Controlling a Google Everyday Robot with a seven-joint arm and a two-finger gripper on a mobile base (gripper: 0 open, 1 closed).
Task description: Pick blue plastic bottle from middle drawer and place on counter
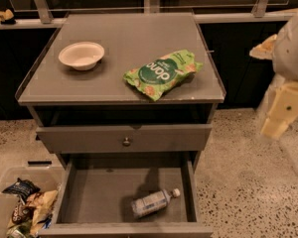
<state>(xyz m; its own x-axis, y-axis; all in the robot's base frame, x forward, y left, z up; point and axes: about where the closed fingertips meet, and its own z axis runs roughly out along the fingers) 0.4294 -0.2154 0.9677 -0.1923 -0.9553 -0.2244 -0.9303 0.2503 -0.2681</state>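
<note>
Grey cabinet seen from above and in front. The counter [134, 33] fills the upper centre of the frame and carries two items: a white bowl [81, 55], upright at its left side, and a green snack bag [162, 73], lying flat at its right side, close to the front edge; the two are well apart. Below the counter's front rim is a dark gap, and under it a drawer front [89, 139] with a small round knob [126, 142] at its middle. The middle drawer [94, 192] stands pulled out at the lower centre of the frame, its flat grey inside exposed. The blue plastic bottle [151, 203] lies on its side on the drawer's floor, right of centre and toward the front wall, with its white cap [176, 193] pointing to the upper right; nothing touches it. The gripper [280, 113], a pale yellow part hanging from the white arm [294, 48], is at the right edge of the frame, beside the cabinet and well apart from the bottle and drawer; it is fully open, and it grasps nothing visible. At the lower left, a clear bin [2, 182] on the speckled floor [238, 172] holds several snack packets [27, 205].
</note>
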